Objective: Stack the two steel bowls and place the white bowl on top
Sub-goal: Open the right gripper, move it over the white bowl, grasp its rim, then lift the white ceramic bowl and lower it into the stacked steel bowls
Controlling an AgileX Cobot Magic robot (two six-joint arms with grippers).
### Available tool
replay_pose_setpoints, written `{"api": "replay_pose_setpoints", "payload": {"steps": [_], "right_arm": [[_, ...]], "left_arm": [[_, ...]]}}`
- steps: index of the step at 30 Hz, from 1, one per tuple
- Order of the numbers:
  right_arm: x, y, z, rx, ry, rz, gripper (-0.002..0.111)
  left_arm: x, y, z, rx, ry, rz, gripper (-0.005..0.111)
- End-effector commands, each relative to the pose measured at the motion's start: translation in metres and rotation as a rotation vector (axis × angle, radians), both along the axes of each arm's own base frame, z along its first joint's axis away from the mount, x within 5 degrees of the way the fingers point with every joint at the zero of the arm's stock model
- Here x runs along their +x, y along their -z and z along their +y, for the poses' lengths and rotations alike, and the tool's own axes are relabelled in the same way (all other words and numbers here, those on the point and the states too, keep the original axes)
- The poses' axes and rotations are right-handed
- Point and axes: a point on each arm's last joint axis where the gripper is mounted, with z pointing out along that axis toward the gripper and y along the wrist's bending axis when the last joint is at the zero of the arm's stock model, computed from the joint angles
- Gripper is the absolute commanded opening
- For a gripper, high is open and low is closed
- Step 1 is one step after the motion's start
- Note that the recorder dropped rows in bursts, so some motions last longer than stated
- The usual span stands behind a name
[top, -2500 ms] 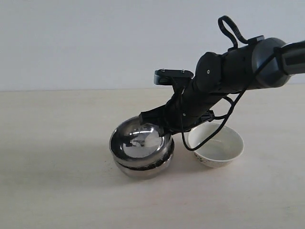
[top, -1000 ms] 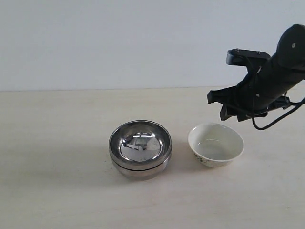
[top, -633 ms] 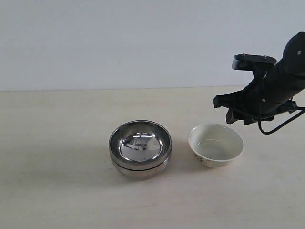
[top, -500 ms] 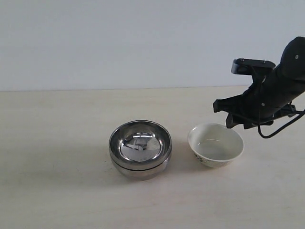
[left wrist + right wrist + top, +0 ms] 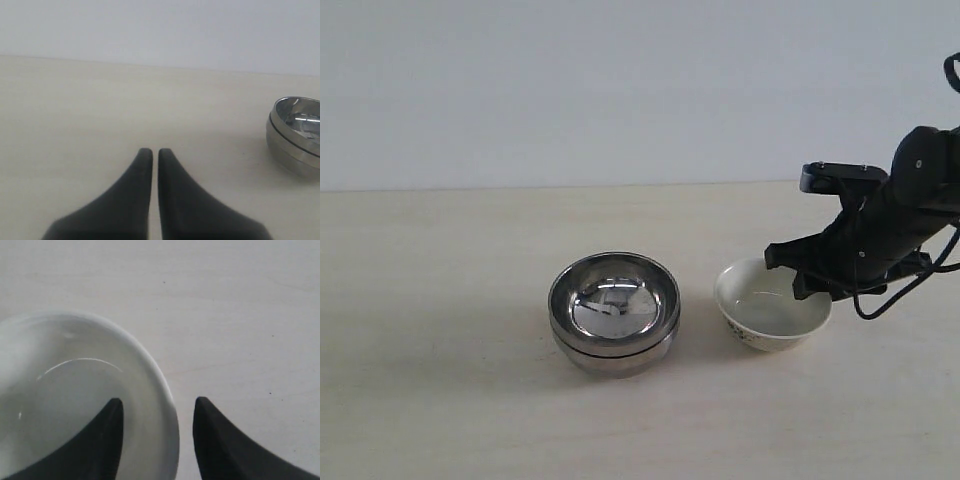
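Observation:
The two steel bowls [image 5: 614, 312] sit nested one in the other at the middle of the table; the stack [image 5: 296, 135] also shows at the edge of the left wrist view. The white bowl [image 5: 772, 303] stands upright to their right. My right gripper [image 5: 798, 272] is open and straddles the white bowl's rim [image 5: 165, 405], one finger inside the bowl and one outside, with a gap on both sides. My left gripper [image 5: 151, 152] is shut on nothing above bare table, away from the steel bowls.
The pale wooden table [image 5: 440, 300] runs back to a plain white wall [image 5: 570, 80]. Black cable loops hang from the right arm [image 5: 910, 200] beside the white bowl.
The right gripper has come down and to the right from above the table, and its fingers now straddle the white bowl's rim. The upper steel bowl, tilted before, now sits level in the lower one; the white bowl has not moved.

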Motion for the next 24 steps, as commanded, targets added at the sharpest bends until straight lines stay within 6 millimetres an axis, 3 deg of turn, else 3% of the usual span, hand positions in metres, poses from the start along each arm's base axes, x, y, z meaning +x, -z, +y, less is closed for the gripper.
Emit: {"api": "replay_pose_setpoints", "payload": {"steps": [1,3,8,15,24], "right_arm": [[0.003,0.014,-0.003,-0.01,0.007,0.01,0.039],[0.003,0.018,-0.003,-0.01,0.009,0.018,0.034],[0.003,0.019,-0.003,-0.006,0.013,0.02,0.0],[0.001,0.006,-0.002,0.019,0.025,0.01,0.0],[-0.012,-0.051,-0.001,0.1,0.047,-0.08,0.0]], "left_arm": [[0.0,0.001,0.0,0.001,-0.003,-0.002,0.004],[0.0,0.001,0.0,0.001,-0.003,-0.002,0.004],[0.0,0.001,0.0,0.001,-0.003,-0.002,0.004],[0.0,0.001,0.0,0.001,-0.003,-0.002,0.004],[0.0,0.001,0.0,0.001,-0.003,-0.002,0.004]]}}
